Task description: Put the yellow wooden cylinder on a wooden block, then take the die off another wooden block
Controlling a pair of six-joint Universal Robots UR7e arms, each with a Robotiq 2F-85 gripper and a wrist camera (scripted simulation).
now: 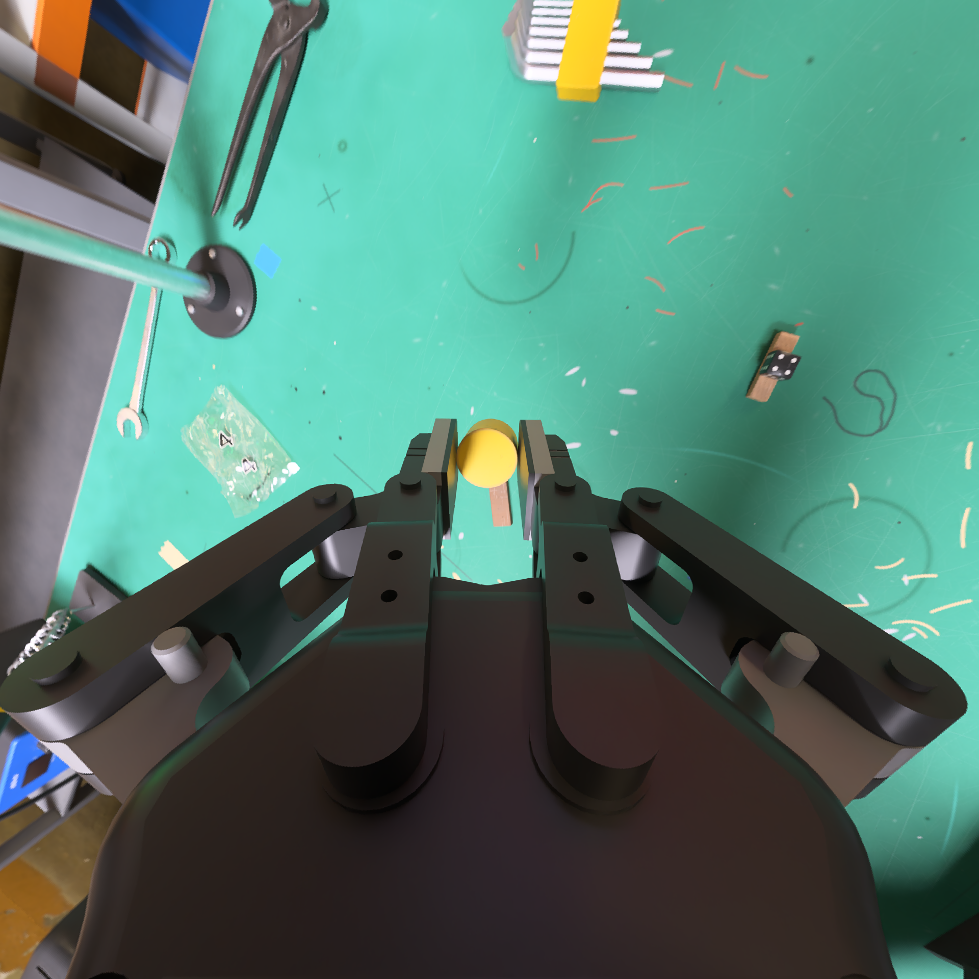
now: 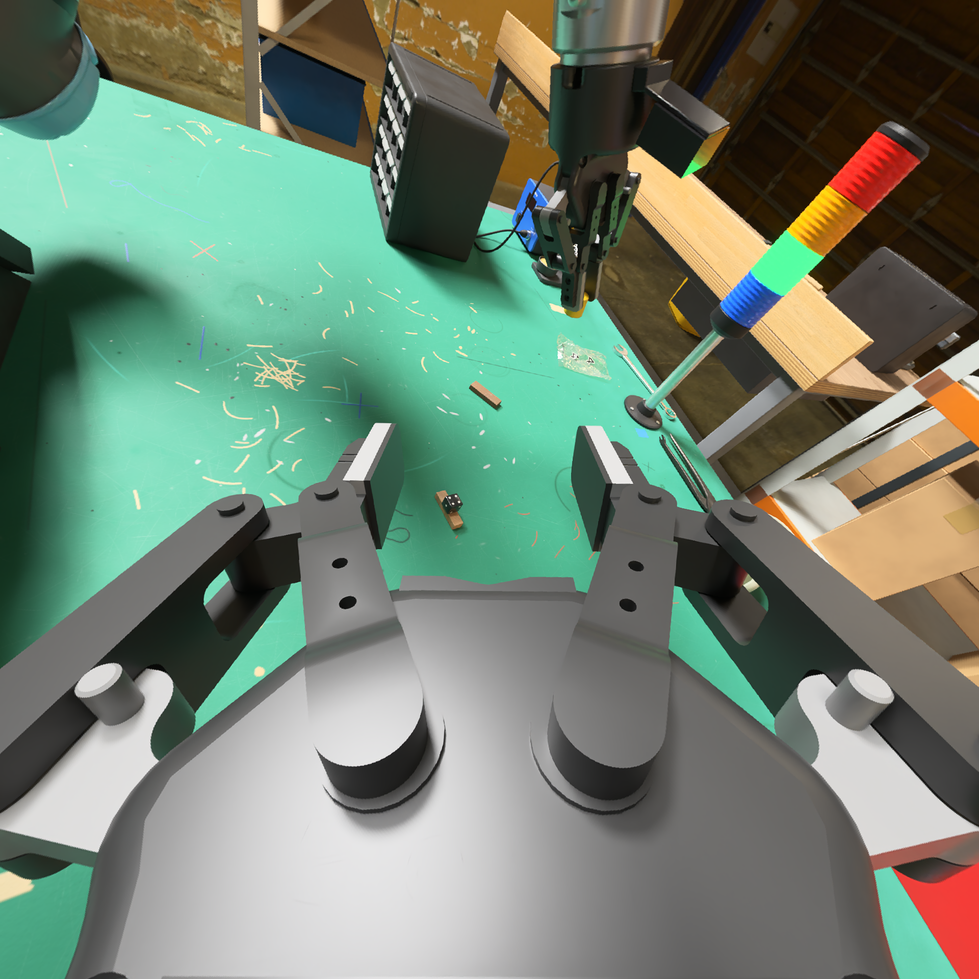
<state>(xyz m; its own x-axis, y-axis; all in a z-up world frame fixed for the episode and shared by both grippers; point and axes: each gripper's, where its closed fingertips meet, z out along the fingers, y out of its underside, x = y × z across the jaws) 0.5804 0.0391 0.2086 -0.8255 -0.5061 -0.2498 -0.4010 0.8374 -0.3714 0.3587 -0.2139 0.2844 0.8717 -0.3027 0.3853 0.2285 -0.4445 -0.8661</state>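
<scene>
The left gripper has its fingers pinching the yellow wooden cylinder from both sides. The cylinder hangs in the air above the green bench. Directly under the cylinder, a bare wooden block lies flat on the bench, and only one end of it shows below the round yellow face. In the right wrist view this same block is seen lower than the left gripper, with a clear gap between them.

The right gripper has its fingers spread wide and holds nothing. Just beyond them, a second wooden block lies on the bench, and the black die with white dots sits on top of it. From the left wrist view, this block with the die is well to the right of the cylinder and farther away.

To the left of the cylinder lies a clear plastic bag, and beyond it a wrench near the bench edge. Farther from the cylinder stands the round base of a signal pole, then dark pincers. At the far end, to the right, a yellow bar rests across a row of metal rods.
</scene>
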